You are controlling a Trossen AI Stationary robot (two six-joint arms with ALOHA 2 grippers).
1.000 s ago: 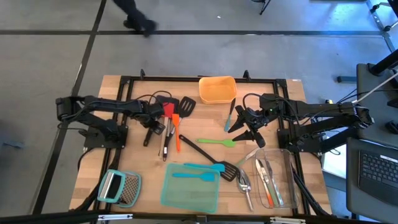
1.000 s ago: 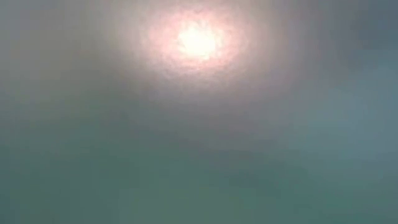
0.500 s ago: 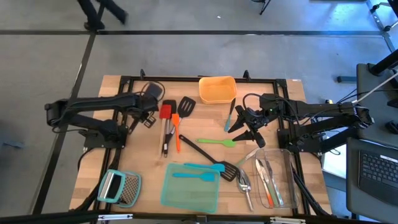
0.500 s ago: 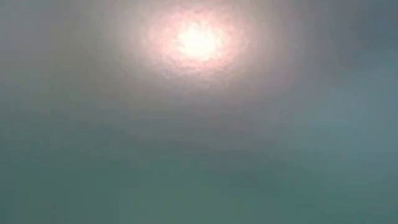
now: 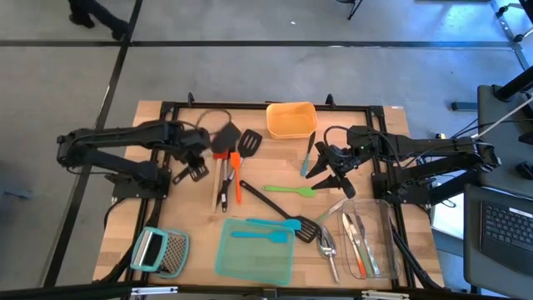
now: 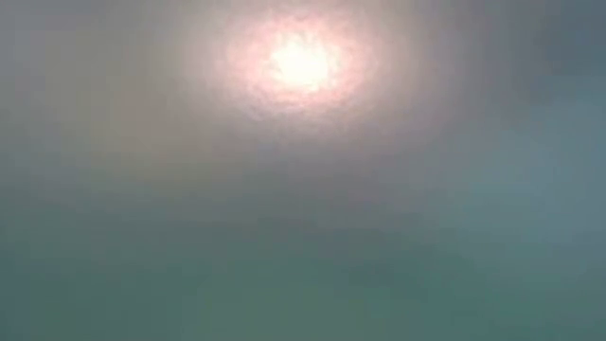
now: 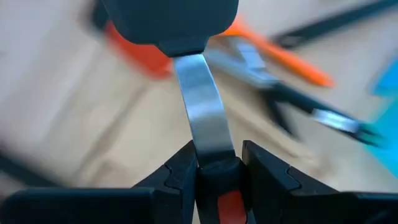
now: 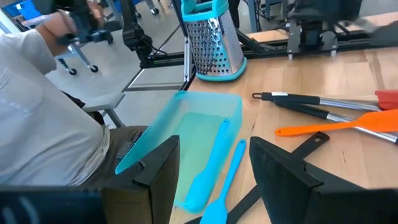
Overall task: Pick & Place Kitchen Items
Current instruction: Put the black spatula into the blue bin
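A black turner (image 5: 226, 134) hangs lifted left of centre, its handle pinched in the left gripper (image 7: 217, 163). Right of centre the right gripper (image 5: 332, 168) hovers with fingers spread, empty. Lower centre, a teal container (image 5: 254, 265) holds a teal spatula (image 5: 260, 235); lower right, a clear container (image 5: 385, 242) holds cutlery (image 5: 356, 242); the orange container (image 5: 291, 120) holds nothing.

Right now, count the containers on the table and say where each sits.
3. Orange container at the far edge, middle. Teal container at the near edge, middle, with a spatula in it. Clear container at the near right, with cutlery inside.
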